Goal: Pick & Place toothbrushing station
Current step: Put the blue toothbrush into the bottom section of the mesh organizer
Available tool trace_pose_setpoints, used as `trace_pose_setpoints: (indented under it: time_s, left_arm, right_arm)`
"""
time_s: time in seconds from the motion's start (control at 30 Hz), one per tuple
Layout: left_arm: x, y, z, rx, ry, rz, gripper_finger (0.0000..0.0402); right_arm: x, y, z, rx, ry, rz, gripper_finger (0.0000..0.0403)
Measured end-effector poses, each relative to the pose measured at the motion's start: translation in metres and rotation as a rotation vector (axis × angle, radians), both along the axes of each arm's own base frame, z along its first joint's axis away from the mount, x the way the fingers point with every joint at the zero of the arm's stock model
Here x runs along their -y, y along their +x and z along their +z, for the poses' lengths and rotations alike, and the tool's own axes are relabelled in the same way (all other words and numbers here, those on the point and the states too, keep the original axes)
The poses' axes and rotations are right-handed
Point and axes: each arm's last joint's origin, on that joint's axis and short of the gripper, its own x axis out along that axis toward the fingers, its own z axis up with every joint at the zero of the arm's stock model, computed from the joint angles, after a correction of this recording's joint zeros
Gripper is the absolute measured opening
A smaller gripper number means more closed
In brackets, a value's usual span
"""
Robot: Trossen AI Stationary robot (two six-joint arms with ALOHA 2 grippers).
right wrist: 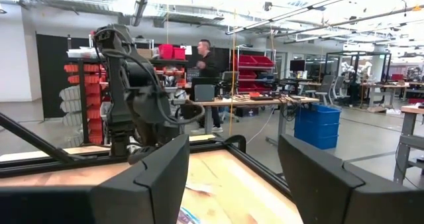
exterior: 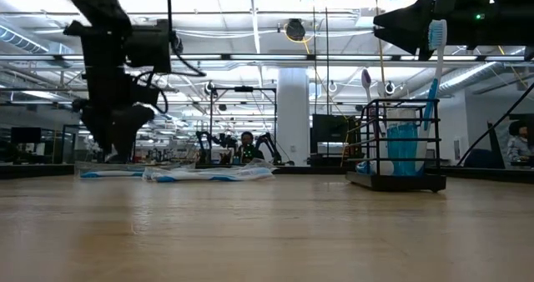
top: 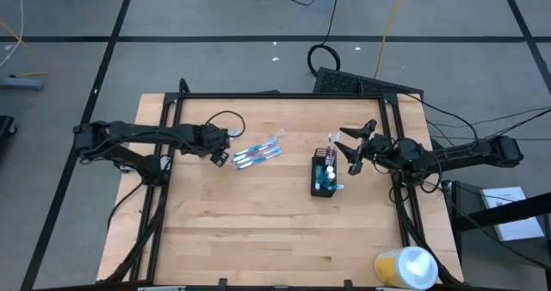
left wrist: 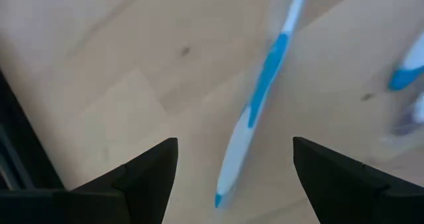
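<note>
Left gripper (top: 225,155) sits over the wood table (top: 258,231) at the end of a small pile of blue-and-white toothbrushes (top: 258,153), fingers apart, nothing between them. Right gripper (top: 349,151) hovers just beside the black wire-mesh cup (top: 324,176), fingers spread, nothing seen clamped. Cup stands right of table centre, well apart from the loose brushes. Yellow-and-white roll (top: 405,268) lies at the near right corner.

Low view: left gripper (exterior: 113,144) hangs just above the flat brushes (exterior: 209,174). Cup (exterior: 399,148) upright, brushes standing in it; one blue-and-white toothbrush (exterior: 435,61) rises up to the right gripper (exterior: 409,23); can't tell if it touches.

Left wrist view: both dark fingers (left wrist: 142,174) wide apart, one toothbrush (left wrist: 255,118) lying on the wood between them, not pinched.

Right wrist view: fingers (right wrist: 159,177) apart, empty gap; left arm (right wrist: 129,98) visible across the table, a person (right wrist: 209,71) standing far back in the room.
</note>
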Motion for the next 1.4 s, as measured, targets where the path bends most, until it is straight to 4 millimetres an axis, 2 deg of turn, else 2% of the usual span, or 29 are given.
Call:
trace_pose_setpoints:
  time_s: [0.2, 0.37, 0.53, 0.67, 1.07, 1.27, 1.4]
  left_arm:
    - [-0.006, -0.009, -0.017, 0.035, -0.049, 0.030, 0.0298]
    - [-0.007, -0.012, -0.030, 0.092, -0.105, -0.009, 0.0298]
    - [-0.005, -0.015, -0.035, 0.109, -0.135, -0.019, 0.0285]
    - [-0.004, -0.017, -0.037, 0.101, -0.153, -0.024, 0.0235]
    - [-0.004, -0.021, -0.038, 0.058, -0.114, 0.049, 0.0022]
    - [-0.005, -0.019, -0.035, 0.059, -0.090, 0.064, 0.0022]
    - [-0.004, -0.010, -0.025, 0.077, -0.055, 0.014, 0.0018]
  right_arm:
    - [0.000, 0.000, 0.000, 0.000, 0.000, 0.000, 0.0226]
    - [0.000, 0.000, 0.000, -0.001, 0.000, 0.000, 0.0226]
    - [0.000, 0.000, -0.001, -0.014, 0.000, 0.000, 0.0226]
    - [0.000, 0.000, -0.002, -0.017, 0.000, 0.000, 0.0226]
    - [0.000, 0.000, -0.002, -0.017, 0.000, 0.000, 0.0226]
    - [0.000, 0.000, -0.002, -0.019, 0.000, 0.000, 0.0226]
    - [0.000, 0.000, -0.002, -0.019, 0.000, 0.000, 0.0226]
